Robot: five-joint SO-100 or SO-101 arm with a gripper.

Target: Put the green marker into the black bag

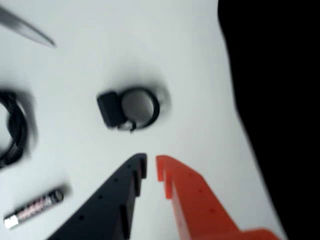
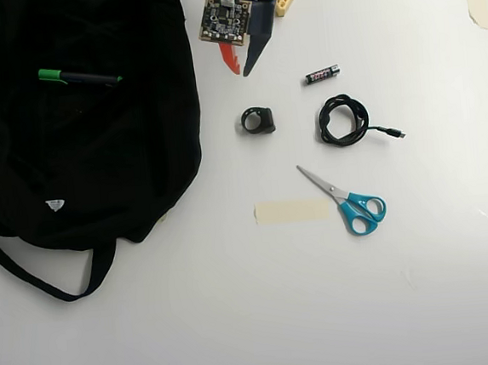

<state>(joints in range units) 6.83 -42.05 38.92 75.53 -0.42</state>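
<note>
Gripper [image 2: 241,66]: your tool sits at the top centre of the overhead view, tips pointing toward 6 o'clock. In the wrist view [image 1: 151,167] you see one black finger and one orange finger [image 1: 200,200] with a narrow gap between the tips; nothing is held.
Green marker [image 2: 78,76]: lies flat on the black bag, green cap toward 9 o'clock. From your gripper it is at 9 o'clock, well apart, with bag fabric between. It does not show in the wrist view.
Black bag [image 2: 88,162]: fills the left of the overhead view, strap trailing toward 7 o'clock. Its edge lies near your gripper, at 9 o'clock from it. In the wrist view it is the dark mass along the right edge [image 1: 280,100].
Black ring clip [image 2: 258,120]: at 6 o'clock from your gripper, near, on the table; just ahead of the tips in the wrist view [image 1: 131,108].
Battery [image 2: 322,74]: at 3 o'clock from your gripper.
Coiled cable [image 2: 343,121]: at 4 o'clock.
Scissors [image 2: 348,201]: blue handles, at 5 o'clock, well apart.
Tape strip [image 2: 292,211]: at 6 o'clock, beyond the ring clip.
</note>
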